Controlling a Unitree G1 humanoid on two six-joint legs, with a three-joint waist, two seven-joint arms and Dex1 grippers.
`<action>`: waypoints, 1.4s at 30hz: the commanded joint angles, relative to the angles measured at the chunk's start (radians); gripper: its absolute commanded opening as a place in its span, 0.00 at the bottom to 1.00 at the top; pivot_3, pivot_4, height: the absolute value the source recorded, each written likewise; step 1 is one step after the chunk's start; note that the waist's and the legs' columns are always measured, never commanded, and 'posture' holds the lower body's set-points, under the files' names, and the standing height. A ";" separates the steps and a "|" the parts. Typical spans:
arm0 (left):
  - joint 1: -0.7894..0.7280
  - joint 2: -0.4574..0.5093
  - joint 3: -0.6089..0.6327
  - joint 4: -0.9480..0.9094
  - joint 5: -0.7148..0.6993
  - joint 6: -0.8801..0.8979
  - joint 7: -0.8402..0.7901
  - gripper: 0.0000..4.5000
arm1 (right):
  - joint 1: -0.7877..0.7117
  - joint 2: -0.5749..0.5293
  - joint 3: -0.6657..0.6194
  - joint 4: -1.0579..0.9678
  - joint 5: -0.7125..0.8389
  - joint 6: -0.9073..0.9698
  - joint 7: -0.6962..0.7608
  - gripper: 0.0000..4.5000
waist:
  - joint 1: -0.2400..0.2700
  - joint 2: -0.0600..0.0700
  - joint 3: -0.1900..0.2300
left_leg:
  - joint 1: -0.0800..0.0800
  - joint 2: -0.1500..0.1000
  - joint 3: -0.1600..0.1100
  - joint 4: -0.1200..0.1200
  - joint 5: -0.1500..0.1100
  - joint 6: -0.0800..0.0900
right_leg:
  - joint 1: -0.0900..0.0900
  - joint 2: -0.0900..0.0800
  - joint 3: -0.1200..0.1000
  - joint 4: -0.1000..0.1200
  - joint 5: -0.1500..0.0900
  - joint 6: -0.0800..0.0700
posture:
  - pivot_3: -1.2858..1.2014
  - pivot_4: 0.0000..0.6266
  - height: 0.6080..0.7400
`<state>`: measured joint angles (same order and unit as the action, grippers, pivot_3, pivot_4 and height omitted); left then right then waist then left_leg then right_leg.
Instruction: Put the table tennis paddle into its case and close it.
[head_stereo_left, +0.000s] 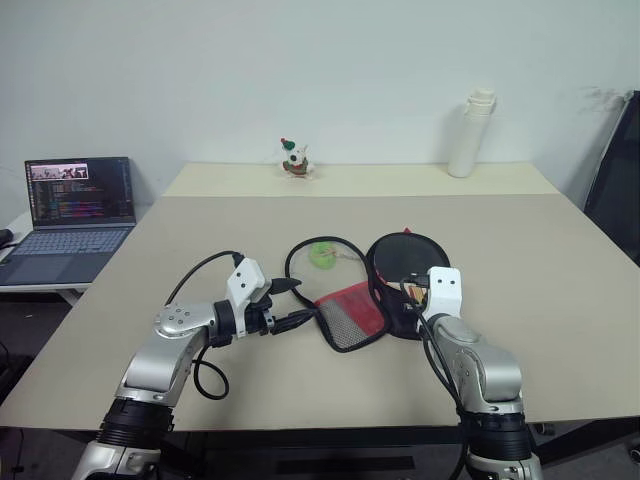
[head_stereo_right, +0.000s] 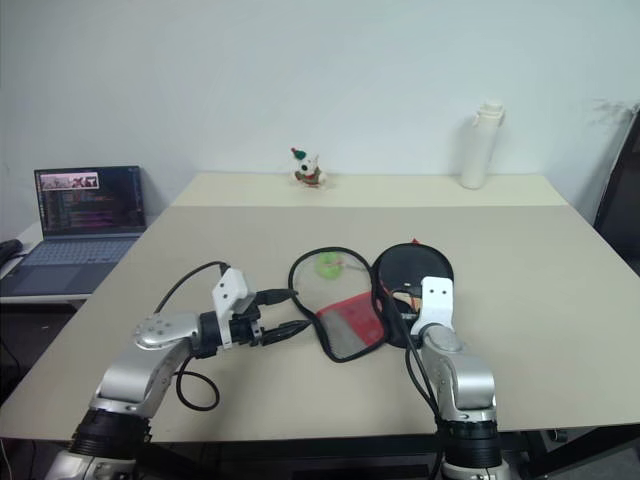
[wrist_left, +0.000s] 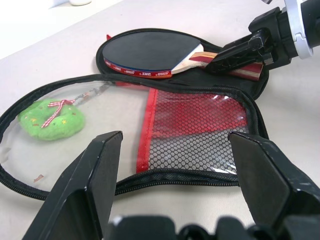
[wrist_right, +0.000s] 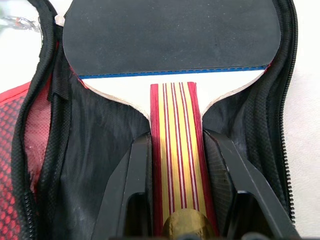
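Note:
The case (head_stereo_left: 350, 315) lies unzipped and spread open on the table, its red mesh and clear flap folded out to the left. The table tennis paddle (head_stereo_left: 405, 255) rests in the case's black right half (wrist_right: 100, 150), black blade away from me. My right gripper (wrist_right: 177, 145) is shut on the paddle's striped wooden handle (wrist_right: 177, 125), one finger (wrist_right: 137, 165) on each side. My left gripper (wrist_left: 175, 165) stands open just short of the flap's zipper edge (wrist_left: 165, 175), nothing between its fingers (wrist_left: 100, 170).
A green plush ornament (head_stereo_left: 322, 254) lies at the clear part of the flap. A white bottle (head_stereo_left: 470, 135) and a small figurine (head_stereo_left: 294, 158) stand at the table's far side. A laptop (head_stereo_left: 75, 205) sits on a side desk to the left.

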<state>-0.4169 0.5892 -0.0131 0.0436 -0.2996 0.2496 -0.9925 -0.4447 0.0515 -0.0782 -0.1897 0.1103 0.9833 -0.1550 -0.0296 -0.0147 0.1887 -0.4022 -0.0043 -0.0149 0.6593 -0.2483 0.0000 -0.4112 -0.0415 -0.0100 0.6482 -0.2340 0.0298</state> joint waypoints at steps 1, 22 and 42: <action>-0.009 0.001 0.007 -0.032 -0.003 -0.020 0.004 0.82 | -0.008 0.004 0.000 -0.021 0.001 -0.040 0.010 0.25 | 0.000 0.000 0.000 | 0.000 0.000 0.000 0.000 0.000 0.000 | 0.000 0.000 0.000 0.000 0.000 0.000 | 0.52 0.24 1.00; -0.015 0.040 0.019 0.070 0.070 -0.032 0.052 0.73 | -0.036 -0.229 0.016 -0.373 0.298 0.208 0.414 1.00 | 0.001 0.000 0.000 | 0.000 0.000 0.000 0.000 0.000 0.000 | 0.000 0.000 0.000 0.000 -0.001 0.001 | 0.52 0.24 1.00; -0.207 -0.070 -0.046 0.514 0.250 -0.146 0.211 0.02 | 0.001 -0.404 -0.030 -0.466 0.469 0.216 0.521 1.00 | 0.007 -0.001 0.000 | 0.000 0.000 -0.001 0.001 0.000 0.000 | 0.001 -0.001 -0.001 -0.001 -0.002 0.004 | 0.52 0.24 1.00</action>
<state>-0.6006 0.5260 -0.0636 0.5388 -0.0551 0.1304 -0.7950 -0.4343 -0.3537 -0.0961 -0.6325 0.5728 1.2296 0.3772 -0.0231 -0.0160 0.1885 -0.4023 -0.0048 -0.0160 0.6599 -0.2484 0.0001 -0.4102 -0.0427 -0.0111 0.6474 -0.2361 0.0336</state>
